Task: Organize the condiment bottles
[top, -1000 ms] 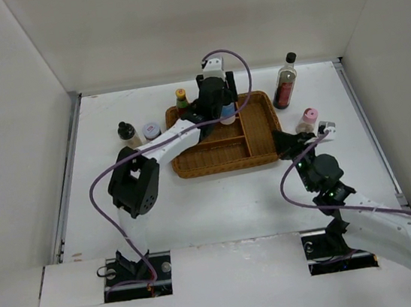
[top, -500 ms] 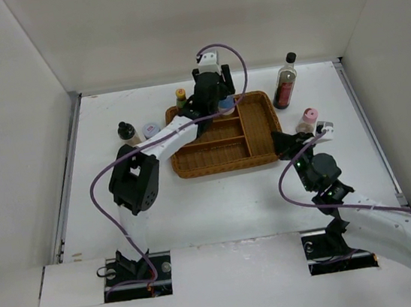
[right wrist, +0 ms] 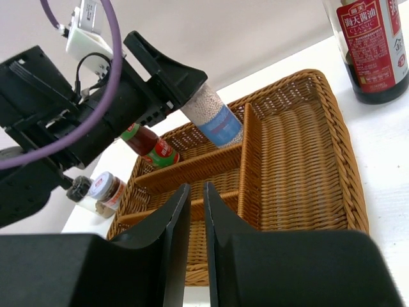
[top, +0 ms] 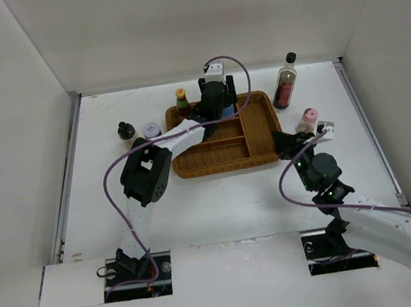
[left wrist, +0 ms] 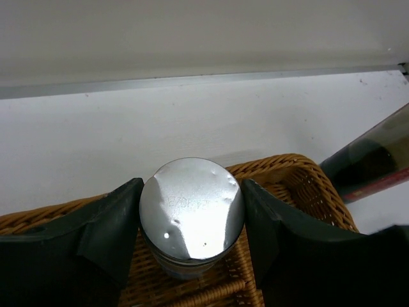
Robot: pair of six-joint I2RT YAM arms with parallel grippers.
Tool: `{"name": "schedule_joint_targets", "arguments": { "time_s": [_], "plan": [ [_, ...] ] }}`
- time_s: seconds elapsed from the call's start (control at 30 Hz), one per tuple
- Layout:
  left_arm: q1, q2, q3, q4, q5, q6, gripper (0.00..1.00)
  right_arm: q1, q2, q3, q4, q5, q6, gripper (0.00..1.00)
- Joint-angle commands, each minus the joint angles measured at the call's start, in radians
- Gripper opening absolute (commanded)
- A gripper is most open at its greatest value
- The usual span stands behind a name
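My left gripper (top: 218, 105) (left wrist: 192, 206) is shut on the silver-lidded blue-label jar (left wrist: 192, 208) (right wrist: 214, 118). It holds the jar upright over the back compartment of the wicker tray (top: 226, 167). My right gripper (top: 285, 141) (right wrist: 195, 187) hovers at the tray's right front, shut to a thin slit with nothing in it. The pink-capped bottle (top: 308, 119) stands just right of it. The tall dark bottle (top: 284, 82) (right wrist: 374, 45) stands behind the tray's right corner. The yellow-capped red-green bottle (top: 181, 98) (right wrist: 150, 146) is at the tray's back left corner.
The black-capped tan bottle (top: 124, 131) and the short red-white-lidded jar (top: 151, 130) (right wrist: 105, 188) stand together on the table left of the tray. White walls close in the table on three sides. The left arm's purple cable (top: 117, 173) loops over the table.
The left gripper swung slightly left and back, then returned right over the tray's back compartment, still gripping the jar; its elbow shifted toward the tray. The right arm stayed put.
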Motion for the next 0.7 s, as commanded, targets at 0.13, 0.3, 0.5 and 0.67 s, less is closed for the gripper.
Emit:
{"name": "schedule_joint_targets", "arguments": {
  "time_s": [0.13, 0.3, 0.5, 0.67],
  "plan": [
    [-0.030, -0.092, -0.104, 0.199, -0.052, 0.029, 0.67, -0.006, -0.009, 0.007, 0.059, -0.007, 0.009, 0.22],
    [-0.047, -0.214, -0.178, 0.198, -0.062, 0.034, 0.87, -0.006, -0.006, 0.007, 0.059, -0.005, 0.010, 0.22],
    [-0.064, -0.437, -0.321, 0.162, -0.063, 0.032, 0.90, -0.006, -0.005, 0.007, 0.059, -0.004, 0.015, 0.22],
    [-0.049, -0.682, -0.587, 0.078, -0.166, -0.046, 0.84, -0.008, -0.006, 0.005, 0.059, -0.007, 0.019, 0.24]
  ]
}}
